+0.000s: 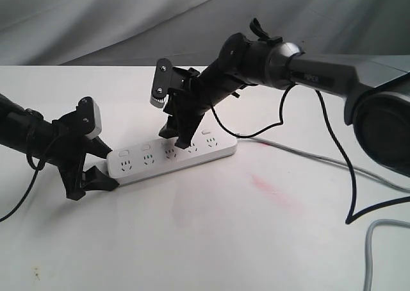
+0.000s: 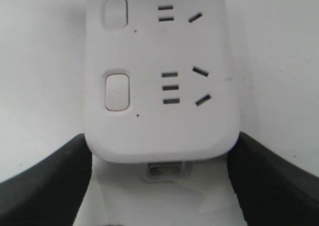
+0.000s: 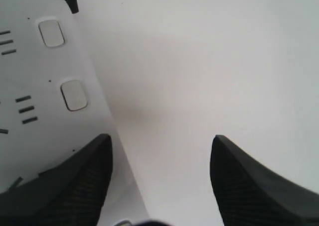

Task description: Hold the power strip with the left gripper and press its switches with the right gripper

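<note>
The white power strip [image 1: 173,155] lies slantwise on the white table. My left gripper [image 1: 106,168] is shut on its left end, one black finger on each long side; in the left wrist view the left gripper [image 2: 160,139] clamps the rounded end of the power strip [image 2: 159,121] at both corners. My right gripper [image 1: 177,139] hangs open over the strip's middle. In the right wrist view one finger [image 3: 75,186] sits over the power strip [image 3: 45,131] and the other over bare table. Small white switches [image 1: 125,155] [image 2: 117,91] [image 3: 74,95] run along its far edge; the finger hides one.
A grey cord [image 1: 301,153] leaves the strip's right end toward the right edge. Black cables [image 1: 333,143] droop from the right arm. A grey cable [image 1: 378,240] lies at the bottom right. A faint pink stain [image 1: 269,188] marks the table.
</note>
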`<control>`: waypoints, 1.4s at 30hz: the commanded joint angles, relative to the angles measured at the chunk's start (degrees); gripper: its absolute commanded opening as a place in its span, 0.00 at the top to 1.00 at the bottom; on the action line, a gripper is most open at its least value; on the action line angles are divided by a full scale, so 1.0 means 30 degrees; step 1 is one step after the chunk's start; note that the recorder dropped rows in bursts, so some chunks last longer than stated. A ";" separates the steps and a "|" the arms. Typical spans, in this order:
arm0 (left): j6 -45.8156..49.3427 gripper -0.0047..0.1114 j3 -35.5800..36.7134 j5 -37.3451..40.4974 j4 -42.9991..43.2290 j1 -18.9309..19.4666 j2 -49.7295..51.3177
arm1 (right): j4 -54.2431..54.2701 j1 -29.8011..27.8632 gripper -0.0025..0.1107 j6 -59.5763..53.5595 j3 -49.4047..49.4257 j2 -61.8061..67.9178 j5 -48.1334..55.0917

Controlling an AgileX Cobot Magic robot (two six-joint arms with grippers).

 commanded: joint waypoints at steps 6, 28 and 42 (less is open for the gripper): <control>0.0013 0.44 -0.0027 -0.0313 0.0254 -0.0068 -0.0034 | 0.0255 -0.0035 0.50 0.0044 0.0079 0.0285 -0.0247; 0.0013 0.44 -0.0027 -0.0313 0.0254 -0.0068 -0.0034 | -0.1396 -0.0036 0.50 -0.0394 0.0079 0.0712 0.1373; 0.0013 0.44 -0.0027 -0.0313 0.0254 -0.0068 -0.0034 | -0.1390 -0.0036 0.50 -0.0394 0.0079 0.1528 0.1335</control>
